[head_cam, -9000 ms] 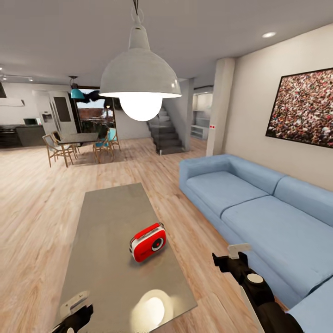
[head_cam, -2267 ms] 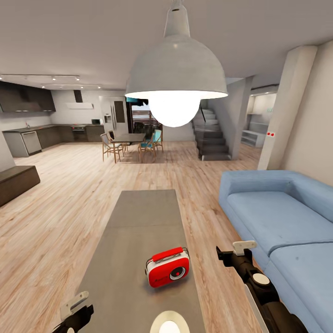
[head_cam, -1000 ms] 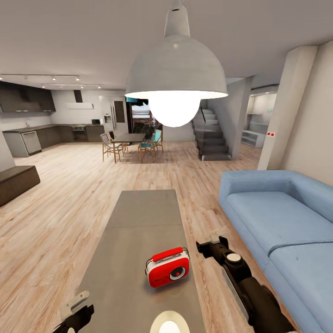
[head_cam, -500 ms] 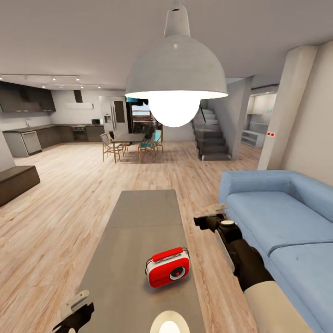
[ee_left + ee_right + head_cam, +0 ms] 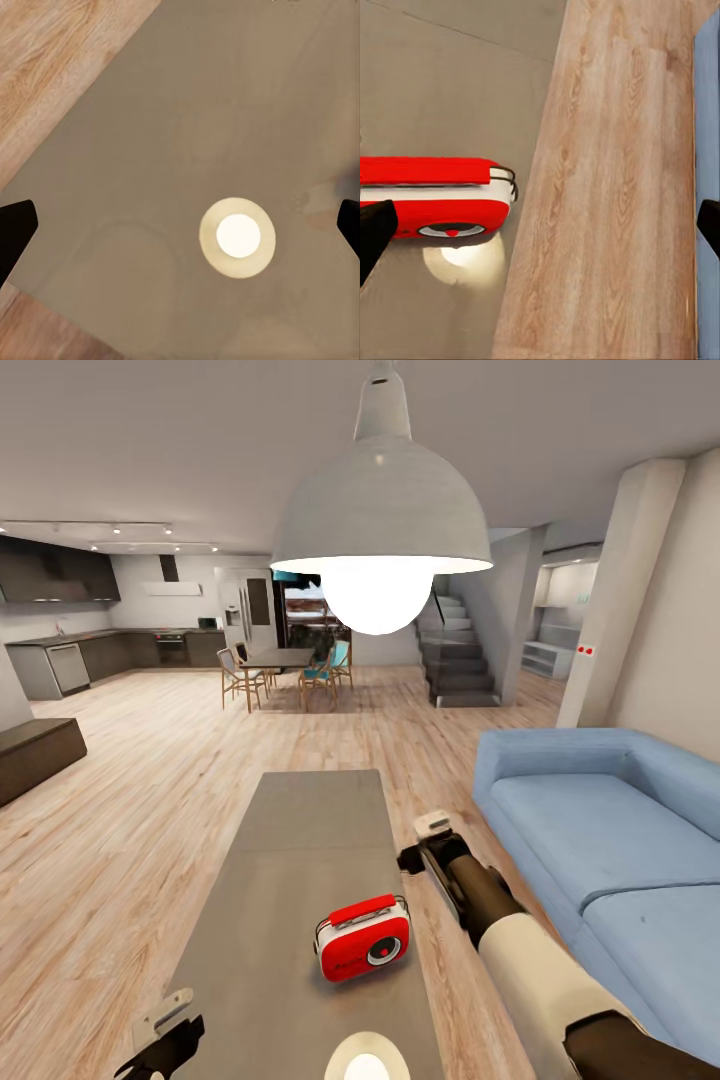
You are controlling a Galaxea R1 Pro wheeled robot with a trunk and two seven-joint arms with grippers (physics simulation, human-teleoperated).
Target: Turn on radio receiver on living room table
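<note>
From the head camera, the red radio [image 5: 363,937] stands upright on the long grey table [image 5: 290,840], toward the table's near end and close to the edge that faces the blue sofa [image 5: 610,830]. The right gripper [image 5: 425,840] hangs above that same table edge, raised beyond the radio and a little to its right, apart from it; whether its fingers are parted cannot be told here. The radio shows a red face with a round dial, white sides and a red handle on top. The left gripper [image 5: 165,1025] sits low over the table's near left part, well apart from the radio. A white pendant lamp [image 5: 380,520] hangs overhead, above a wood plank floor [image 5: 130,800].

From the left wrist camera, dark fingertips [image 5: 15,229] stand spread wide at both frame edges, nothing between them, over the glossy tabletop [image 5: 187,112], which mirrors the lamp as a bright disc.

From the right wrist camera, fingertips [image 5: 375,232] are likewise spread wide and empty. The radio [image 5: 435,195] is seen from above beside one fingertip, handle uppermost, near the table [image 5: 457,75] edge where floor [image 5: 607,187] begins.
</note>
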